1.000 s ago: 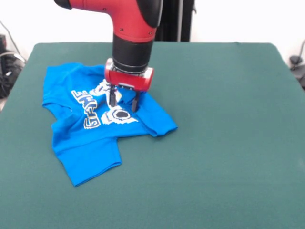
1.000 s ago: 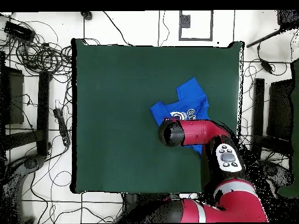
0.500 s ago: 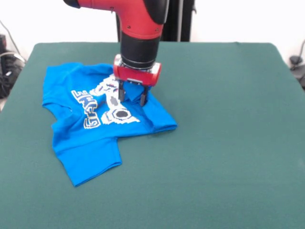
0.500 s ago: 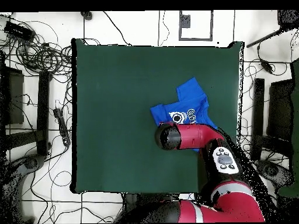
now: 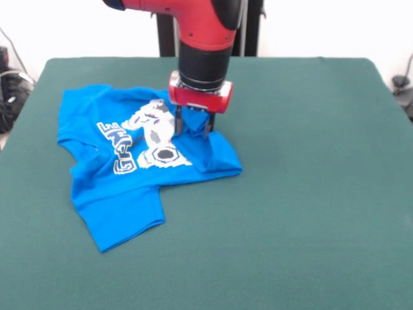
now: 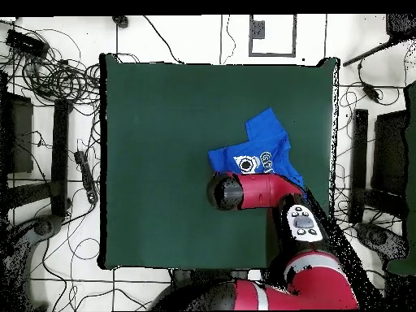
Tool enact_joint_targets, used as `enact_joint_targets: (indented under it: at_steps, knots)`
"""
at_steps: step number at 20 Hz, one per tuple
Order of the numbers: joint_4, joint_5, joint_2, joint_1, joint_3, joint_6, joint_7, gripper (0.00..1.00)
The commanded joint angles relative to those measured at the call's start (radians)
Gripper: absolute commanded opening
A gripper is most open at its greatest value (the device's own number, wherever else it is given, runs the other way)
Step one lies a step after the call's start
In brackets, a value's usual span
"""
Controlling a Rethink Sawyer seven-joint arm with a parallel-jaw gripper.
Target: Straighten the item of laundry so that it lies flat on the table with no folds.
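The blue T-shirt [image 5: 122, 168] lies crumpled on the left part of the green table [image 5: 310, 194], its white-and-grey print facing up and its right side folded over. My gripper [image 5: 192, 129] points straight down over that folded right side. Its fingers [image 5: 178, 124] stand apart, low on the cloth, with a raised fold of blue fabric between them. In the overhead view the shirt [image 6: 264, 142] lies at the table's [image 6: 162, 146] right side. The arm [image 6: 252, 191] covers its lower part and hides the gripper.
Cables and stands [image 6: 49, 89] lie on the floor around the table. A black post [image 5: 248, 29] stands behind the table's far edge. The shirt sits near the table's left edge in the front view.
My gripper has moved right and slightly away from the camera across the shirt, from the print to the folded right side. The fold's right edge has shifted a little rightward.
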Motion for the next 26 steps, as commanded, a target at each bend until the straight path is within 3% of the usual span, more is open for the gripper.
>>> enact_joint_targets:
  at_steps: [1,26]
  knots:
    - [0.107,0.078,0.021,0.062,0.07,-0.02,0.175,1.0]
    - [0.177,0.223,-0.037,0.177,0.031,-0.022,0.223,1.0]
